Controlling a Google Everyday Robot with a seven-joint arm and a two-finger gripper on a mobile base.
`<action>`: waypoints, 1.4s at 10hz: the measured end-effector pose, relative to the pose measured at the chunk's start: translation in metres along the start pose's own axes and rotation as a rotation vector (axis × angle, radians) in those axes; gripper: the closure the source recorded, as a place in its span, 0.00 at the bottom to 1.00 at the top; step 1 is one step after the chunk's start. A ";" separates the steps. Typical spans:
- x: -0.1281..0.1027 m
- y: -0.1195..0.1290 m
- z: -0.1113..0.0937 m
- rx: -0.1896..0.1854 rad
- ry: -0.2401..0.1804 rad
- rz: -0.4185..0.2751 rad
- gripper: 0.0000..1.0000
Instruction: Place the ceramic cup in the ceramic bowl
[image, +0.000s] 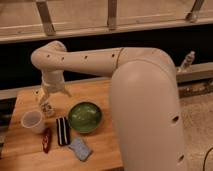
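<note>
Table (107, 92): I see all items on its left part.
Ceramic cup (33, 121): near left edge; left of the bowl, apart from it.
Ceramic bowl (85, 117): right of every other item.
Bottle (47, 107): behind-right of cup, just beside it.
Gripper (51, 97): over bottle, behind cup, behind-left of bowl; jaws spread.
Oblong case (63, 131): betw. cup & bowl, slightly in front.
Slim item (46, 140): left of case, in front of cup.
Pad (80, 148): front-most, in front of bowl's left side.

One arm (90, 60): smooth cream-white rounded shells, small dark dots along the casing. One gripper (52, 94): pale, fingers spread, high above the bottle.
</note>
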 end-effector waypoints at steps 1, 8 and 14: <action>0.004 -0.005 0.001 0.015 0.010 0.009 0.20; 0.009 0.017 0.050 0.048 0.118 -0.115 0.20; -0.030 0.086 0.125 0.035 0.199 -0.248 0.20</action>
